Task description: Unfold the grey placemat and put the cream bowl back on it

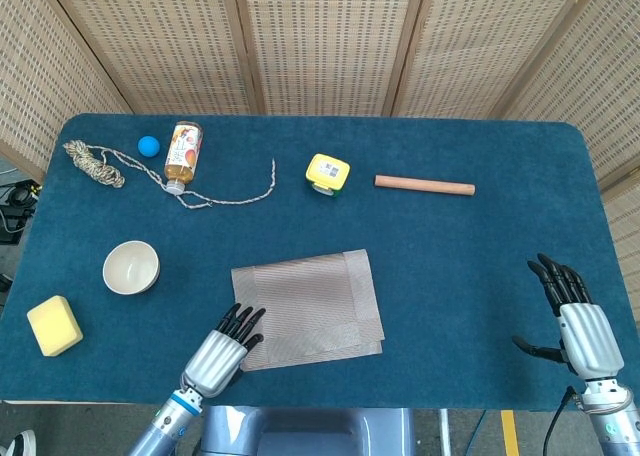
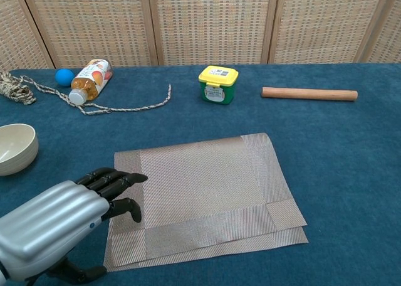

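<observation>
Blue felt tabletop, and the left hand (image 2: 59,226), fingers spread and empty, hovers at the folded grey placemat (image 2: 200,195), probably thin, floppy, best pinched at its loose top-layer edge.

I see a table (image 1: 480,276) covered in dark blue cloth. Near its middle lies the grey placemat (image 1: 308,309), folded over on itself, edges not quite matched. To the left sits the cream bowl (image 1: 131,267), upright, and nearer the left corner a yellow sponge (image 1: 54,325). Along the far side, from the left: a bundle of rope (image 1: 95,163) with its cord trailing right, a small blue ball (image 1: 149,145), a bottle (image 1: 182,155) on its side, a yellow-lidded tub (image 1: 327,172), and a wooden dowel (image 1: 424,185) lying crosswise.
</observation>
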